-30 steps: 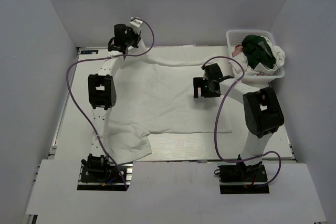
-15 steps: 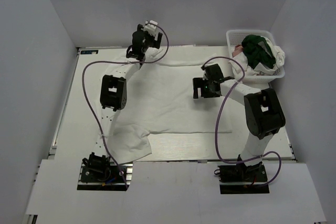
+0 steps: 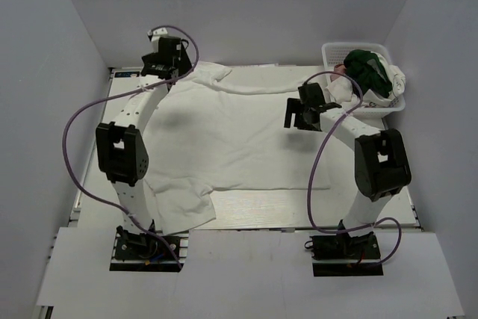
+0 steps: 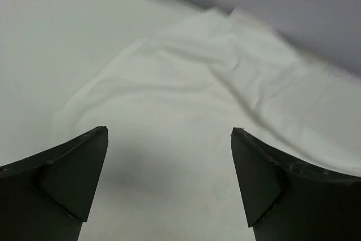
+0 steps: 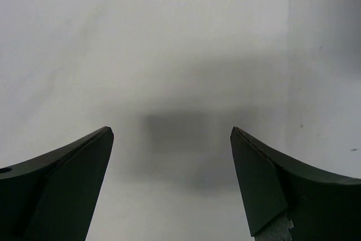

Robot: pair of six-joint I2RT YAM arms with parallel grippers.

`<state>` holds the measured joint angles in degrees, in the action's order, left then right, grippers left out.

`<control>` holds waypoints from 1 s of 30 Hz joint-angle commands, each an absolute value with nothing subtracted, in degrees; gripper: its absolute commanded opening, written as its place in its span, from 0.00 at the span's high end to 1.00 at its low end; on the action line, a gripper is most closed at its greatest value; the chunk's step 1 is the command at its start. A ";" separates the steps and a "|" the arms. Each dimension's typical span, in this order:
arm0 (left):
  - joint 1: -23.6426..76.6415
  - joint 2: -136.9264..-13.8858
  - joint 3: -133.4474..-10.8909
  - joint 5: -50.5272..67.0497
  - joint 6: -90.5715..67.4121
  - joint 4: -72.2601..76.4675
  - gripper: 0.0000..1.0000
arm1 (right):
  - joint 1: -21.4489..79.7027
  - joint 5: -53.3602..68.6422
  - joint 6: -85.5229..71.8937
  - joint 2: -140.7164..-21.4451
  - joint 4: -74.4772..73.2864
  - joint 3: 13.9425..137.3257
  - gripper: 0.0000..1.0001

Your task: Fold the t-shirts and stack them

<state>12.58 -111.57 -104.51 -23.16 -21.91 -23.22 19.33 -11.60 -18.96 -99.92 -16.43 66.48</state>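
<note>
Broadly, the worktop (image 3: 254, 218) is covered by a large white t-shirt (image 3: 224, 132) spread almost flat, with its near left corner rumpled. At the far right corner stands a white lattice basket (image 3: 328, 51) holding a dark green t-shirt (image 3: 364, 65), with a pink t-shirt (image 3: 340, 70) and another white t-shirt (image 3: 394, 80) bunched beside it. The left jaws hang wide open and empty over the spread shirt's far left part. The right jaws, equally wide and empty, hover above its right side.
</note>
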 commanded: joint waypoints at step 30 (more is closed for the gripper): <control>7.03 -155.13 -137.64 -14.60 -19.70 -37.10 0.00 | 7.74 5.88 -16.44 -150.39 -28.93 130.25 0.10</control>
<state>7.11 -151.76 -137.93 -20.32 -22.22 -38.54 8.60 -0.93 -15.18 -147.00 -28.86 130.65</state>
